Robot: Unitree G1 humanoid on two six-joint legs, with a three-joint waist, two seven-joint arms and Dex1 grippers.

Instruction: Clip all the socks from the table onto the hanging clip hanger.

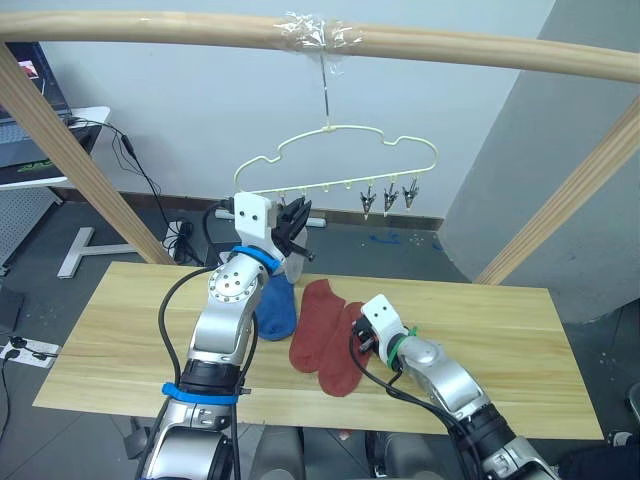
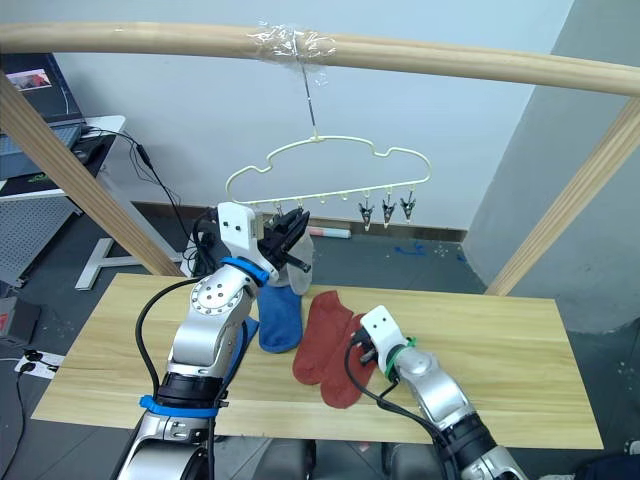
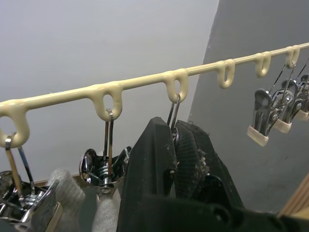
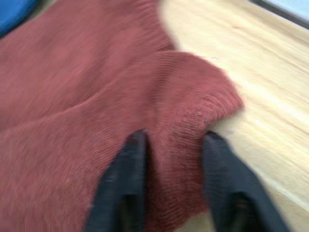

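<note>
I am holding my left hand [image 3: 176,145] up at the clip hanger [image 1: 340,165], and its two black fingers are pinched shut on one small metal clip [image 3: 172,113]. A light grey sock [image 3: 58,203] is hanging in the clips just beside it.

Below the clip hanger, two rust-red socks [image 1: 325,335] and a blue sock [image 1: 277,308] are lying on the tabletop [image 1: 500,350]. My right hand [image 4: 174,186] is down on the nearer red sock with its fingers spread apart, one on each side of a ridge of cloth near the sock's open end.

I think the sock is soft, light and floppy. It should bunch up easily, so I want to pinch that raised fold by its edge.
</note>
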